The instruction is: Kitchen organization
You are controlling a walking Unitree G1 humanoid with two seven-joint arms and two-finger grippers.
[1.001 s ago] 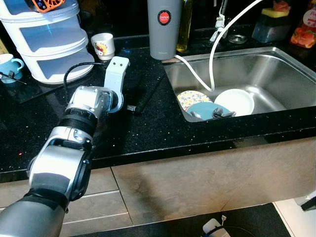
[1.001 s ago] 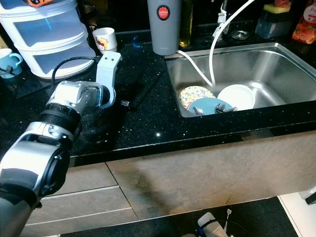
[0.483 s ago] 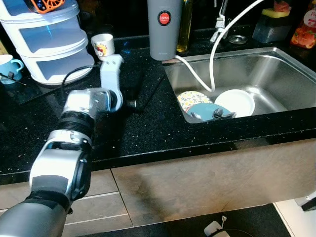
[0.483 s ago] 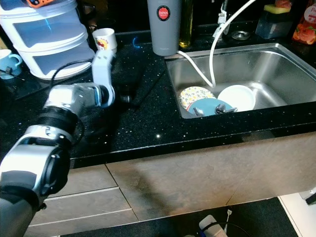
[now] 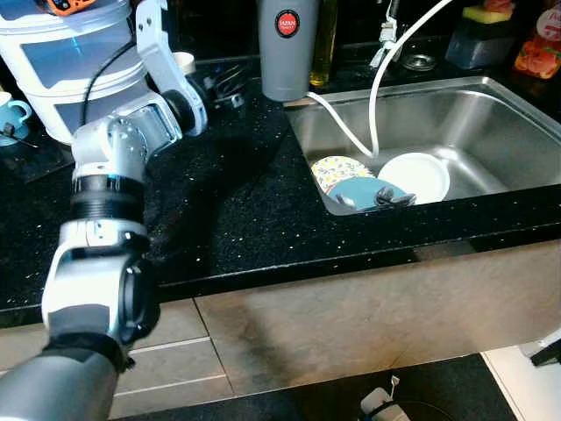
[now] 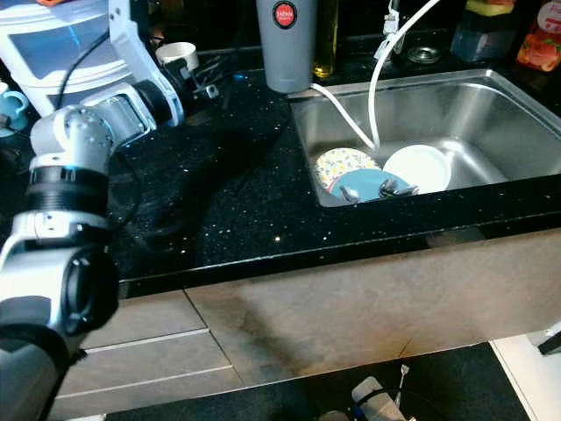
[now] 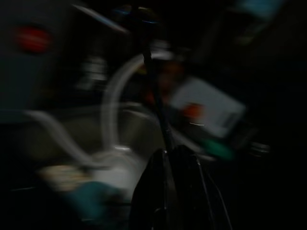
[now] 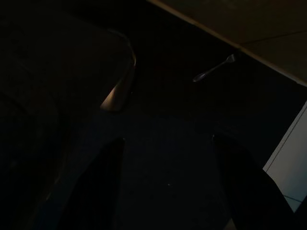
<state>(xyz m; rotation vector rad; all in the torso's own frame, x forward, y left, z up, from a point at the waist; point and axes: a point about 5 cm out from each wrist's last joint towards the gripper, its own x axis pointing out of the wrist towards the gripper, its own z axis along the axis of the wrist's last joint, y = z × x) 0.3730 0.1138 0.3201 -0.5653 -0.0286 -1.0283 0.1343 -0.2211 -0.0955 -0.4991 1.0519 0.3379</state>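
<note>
Left gripper: I see it raised above the black countertop, just left of the grey canister and close in front of the small white cup, fingers pressed together on a thin dark rod whose nature I cannot tell. Sink, right of the canister: patterned plate, blue dish and white bowl clustered at its near left corner under the white hose. Right gripper: hangs idle in shadow, fingers apart, a fork lying on the dark floor beyond them.

Dishes in sink — countertop left.
</note>
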